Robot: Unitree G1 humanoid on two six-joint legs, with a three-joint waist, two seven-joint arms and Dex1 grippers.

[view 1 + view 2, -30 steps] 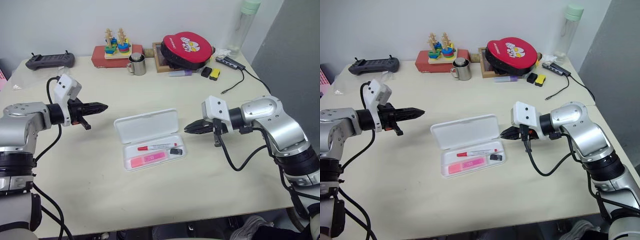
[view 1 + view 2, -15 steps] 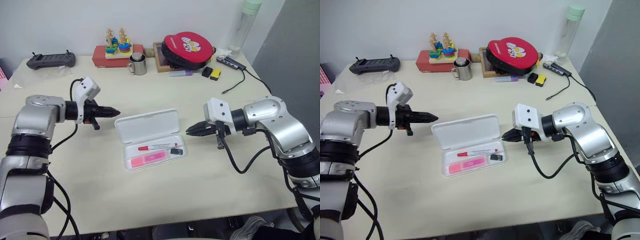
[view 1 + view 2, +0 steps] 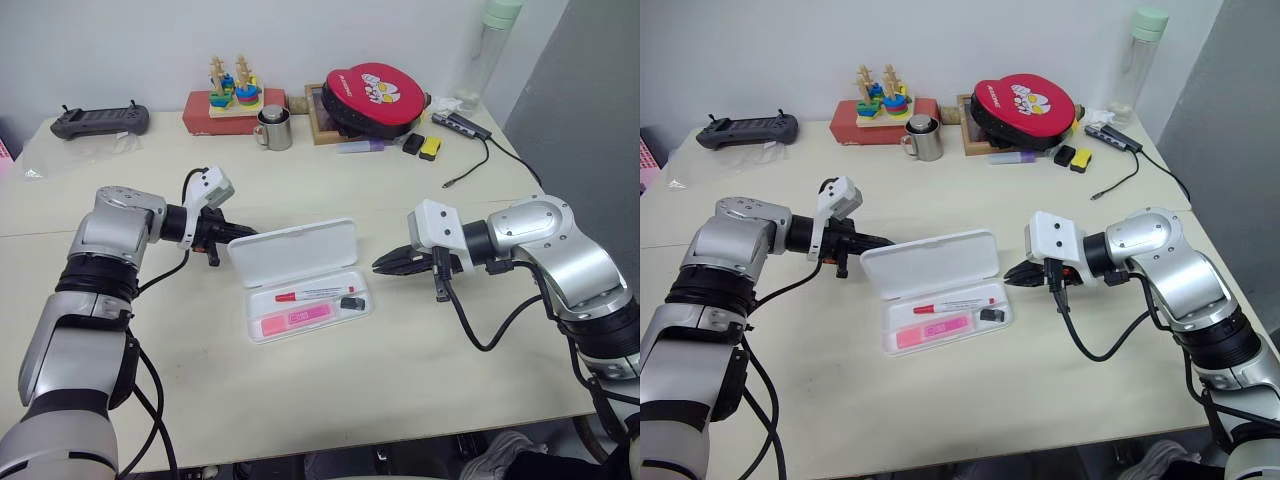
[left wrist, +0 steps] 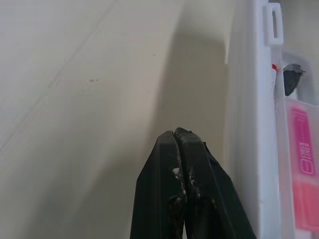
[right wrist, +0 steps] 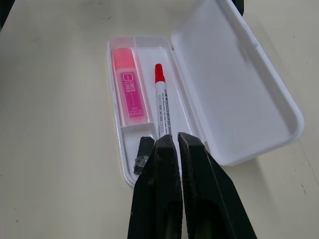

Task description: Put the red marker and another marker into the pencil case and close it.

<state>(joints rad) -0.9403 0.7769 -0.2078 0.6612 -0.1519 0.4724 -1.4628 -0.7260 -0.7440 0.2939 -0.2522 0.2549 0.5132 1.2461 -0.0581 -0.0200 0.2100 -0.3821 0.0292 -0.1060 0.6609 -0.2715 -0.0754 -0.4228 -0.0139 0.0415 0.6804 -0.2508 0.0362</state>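
Right wrist view showed the pencil case [image 5: 234, 94] looking light, stiff and slippery on the bench [image 3: 300, 400], best nudged at the open lid's far edge by the pressed-together left end effector [image 3: 243, 233].

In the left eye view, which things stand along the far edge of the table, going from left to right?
Black controller → red box with stacking toy → metal mug → red round pouch → clear bottle.

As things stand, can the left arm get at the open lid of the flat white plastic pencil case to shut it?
Probably yes. The left gripper, fingers shut, sits right at the outer left end of the raised lid of the flat white plastic pencil case, with only bare table around it and nothing between.
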